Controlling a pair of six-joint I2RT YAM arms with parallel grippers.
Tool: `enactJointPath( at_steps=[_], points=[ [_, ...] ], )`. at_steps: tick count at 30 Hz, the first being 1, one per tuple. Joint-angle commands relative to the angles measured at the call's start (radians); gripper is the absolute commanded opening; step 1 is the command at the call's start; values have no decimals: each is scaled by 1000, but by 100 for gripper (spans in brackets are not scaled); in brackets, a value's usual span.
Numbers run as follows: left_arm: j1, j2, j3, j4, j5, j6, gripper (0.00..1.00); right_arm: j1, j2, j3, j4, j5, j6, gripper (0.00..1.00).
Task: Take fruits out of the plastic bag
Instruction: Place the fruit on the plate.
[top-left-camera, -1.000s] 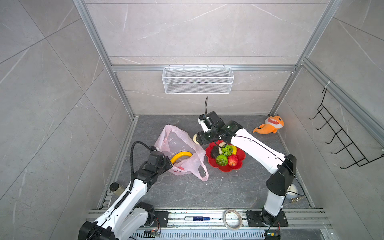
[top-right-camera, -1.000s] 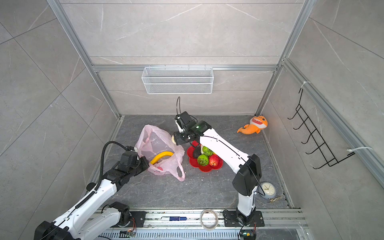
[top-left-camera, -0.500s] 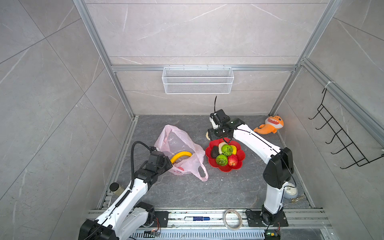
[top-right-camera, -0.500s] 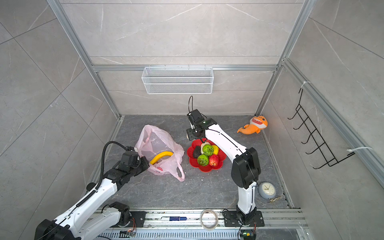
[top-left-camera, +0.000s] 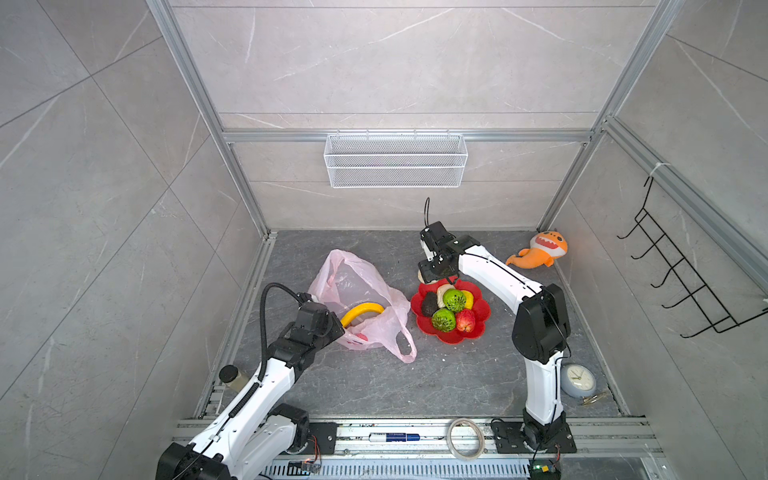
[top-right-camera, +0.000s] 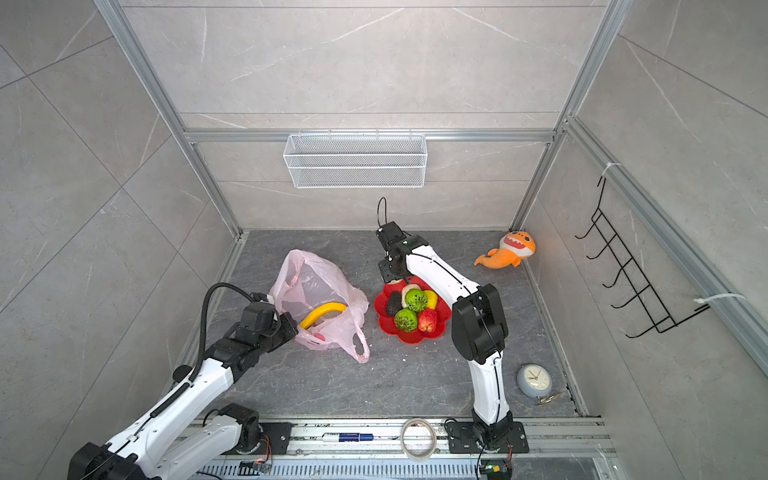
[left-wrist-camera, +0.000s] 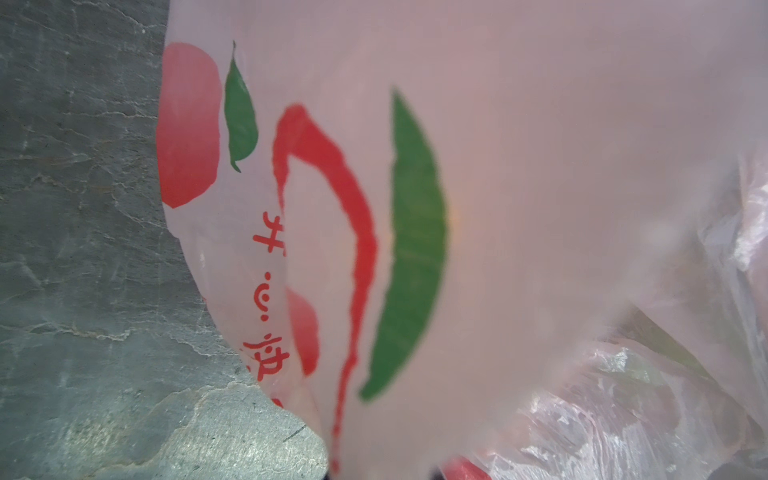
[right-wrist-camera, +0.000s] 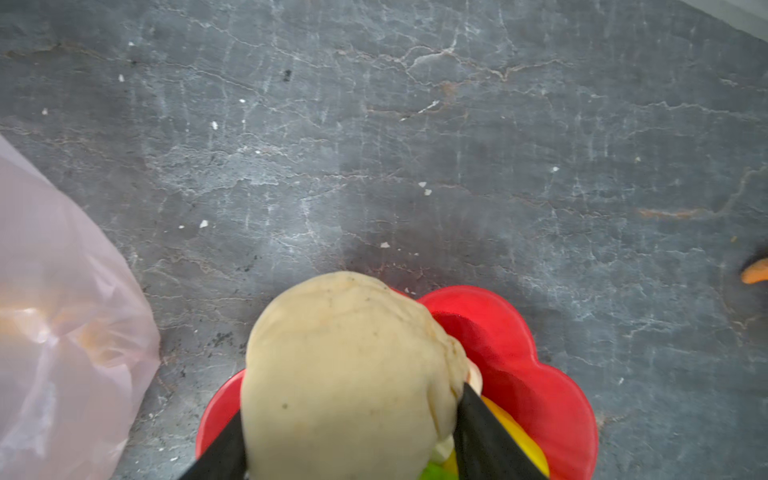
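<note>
While the left gripper (top-left-camera: 334, 329) is pinching the plastic bag (top-left-camera: 353, 282) shut-tight, the banana (top-left-camera: 361, 312) is lying across inside, right beside it. The right gripper (top-left-camera: 434, 272) is holding the beige fruit (right-wrist-camera: 349, 365) over the red plate (top-left-camera: 478, 328), farther away.

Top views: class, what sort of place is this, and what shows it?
Likely a robot test cell dressed as a room corner: tiled walls in an aluminium frame, left arm and right arm mounted on a rail, props like a wire basket and clock.
</note>
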Motion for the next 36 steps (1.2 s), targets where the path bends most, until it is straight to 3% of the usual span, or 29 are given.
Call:
enactJointPath(
  at_steps=[1,25,36],
  points=[
    [-2,-16,20,0,-19,-9,6,-1,28,5,-26,18,-20,38],
    [-3,-33,9,-3,-12,-16,5,-3,27,-57,-59,34,-40,39],
    [-3,-36,2,0,-11,-19,5,-4,48,-56,-67,34,-41,49]
  ],
)
